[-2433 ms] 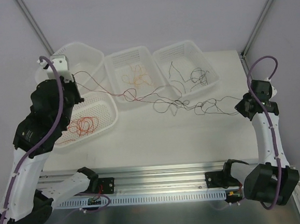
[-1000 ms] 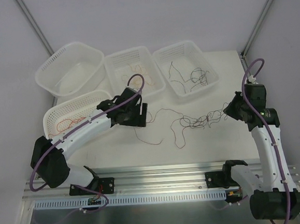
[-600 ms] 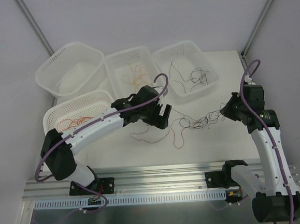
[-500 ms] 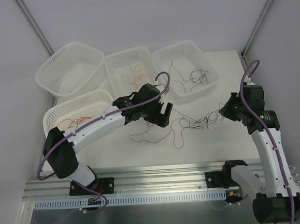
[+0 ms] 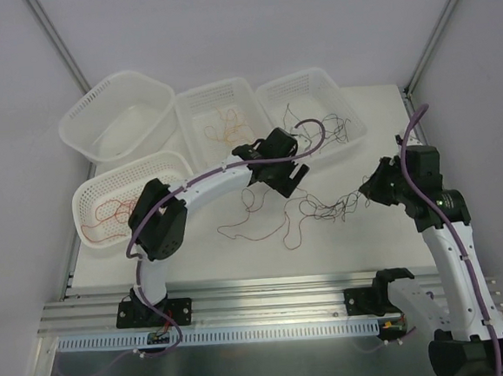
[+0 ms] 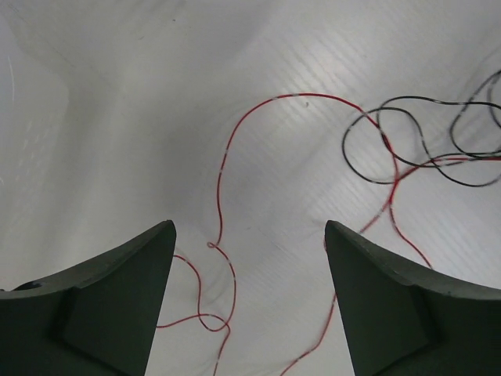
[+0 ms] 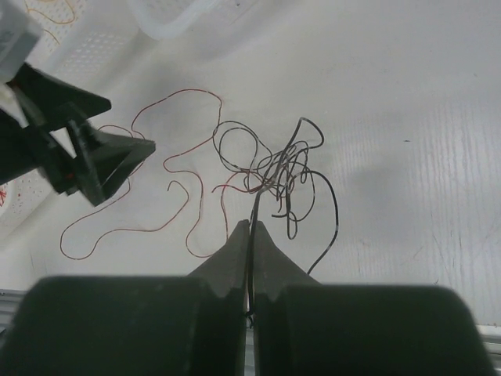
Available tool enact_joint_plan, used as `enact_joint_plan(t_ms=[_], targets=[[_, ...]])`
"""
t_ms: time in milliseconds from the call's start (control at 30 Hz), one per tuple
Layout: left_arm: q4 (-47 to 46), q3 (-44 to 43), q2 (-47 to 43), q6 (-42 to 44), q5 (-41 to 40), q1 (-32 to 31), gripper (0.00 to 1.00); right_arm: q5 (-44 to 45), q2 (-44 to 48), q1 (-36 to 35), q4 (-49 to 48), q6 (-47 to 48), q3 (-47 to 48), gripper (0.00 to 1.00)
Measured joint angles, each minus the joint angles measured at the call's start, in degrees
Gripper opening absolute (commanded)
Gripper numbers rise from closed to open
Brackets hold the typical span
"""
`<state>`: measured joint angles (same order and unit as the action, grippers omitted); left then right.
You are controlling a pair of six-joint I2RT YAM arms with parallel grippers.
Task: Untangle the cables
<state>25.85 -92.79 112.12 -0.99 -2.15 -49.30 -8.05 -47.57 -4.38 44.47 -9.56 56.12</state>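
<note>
Left gripper (image 6: 248,235): fingers wide apart, nothing between them, hanging over the table (image 6: 117,94). A red wire (image 6: 227,157) runs out ahead of the gap and curls back beneath it. Black loops (image 6: 391,149) lie further ahead, past the finger on that view's right, and the red crosses them there.

Right gripper (image 7: 250,225): fingers pressed together on a black strand (image 7: 262,196), which rises from the tips into the knot (image 7: 278,176) just in front. From overhead, the knot (image 5: 327,206) sits between the two grippers, nearer the right one (image 5: 367,189).

Judgement: the right arm is anchoring while the left (image 5: 294,172) lines up to draw the red free.
- Bring the left fingers down on a single run of red, short of the black crossing, so that only one strand is caught.
- Pull away from the right gripper, low and slow.
- If the whole knot slides along, the red is probably looped through it. Better then to let go and grip closer in.

Materials:
- Wires are hair-thin, limp and slightly glossy, and they lie in loose curls.
- Table is matte white with fine parallel ribbing, so probably little grip on the wires.
- Fingers are dark, matte and wedge-shaped.
- Beyond the left gripper is a white perforated plastic basket (image 5: 347,100) with rounded corners, holding loose black wires.
</note>
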Motion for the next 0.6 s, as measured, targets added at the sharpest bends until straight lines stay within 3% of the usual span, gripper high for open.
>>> enact_joint_plan(t_ms=[133,333,367,400,433,467,600], targets=[[0.22,-1.81,4.94,2.21,-0.92,1.84,0.71,-0.42,1.31,-0.68,0.24,0.24,0.0,0.01],[0.33,-4.59,9.4,3.56,-2.64,3.02,0.47,-0.68,1.97,-1.27,1.03,0.44,-0.02,0.01],[0.22,-5.03,9.88,3.61,-2.62,2.97,0.39,-0.68,2.05,-1.38,1.07,0.46,-0.07,0.01],[0.09,-5.35,10.4,3.41,-2.62,2.91,0.19,-0.68,2.12,-1.46,1.11,0.5,-0.13,0.01],[-0.04,-5.44,10.71,3.3,-2.58,2.86,0.05,-0.7,2.19,-1.55,1.29,0.61,-0.17,0.01],[0.17,-5.44,10.97,3.15,-2.56,2.86,0.0,-0.7,2.23,-1.57,1.4,0.68,-0.22,0.01],[0.13,-4.28,10.36,2.86,-3.58,2.91,0.0,0.81,2.21,-1.73,1.68,1.79,-0.22,0.01]])
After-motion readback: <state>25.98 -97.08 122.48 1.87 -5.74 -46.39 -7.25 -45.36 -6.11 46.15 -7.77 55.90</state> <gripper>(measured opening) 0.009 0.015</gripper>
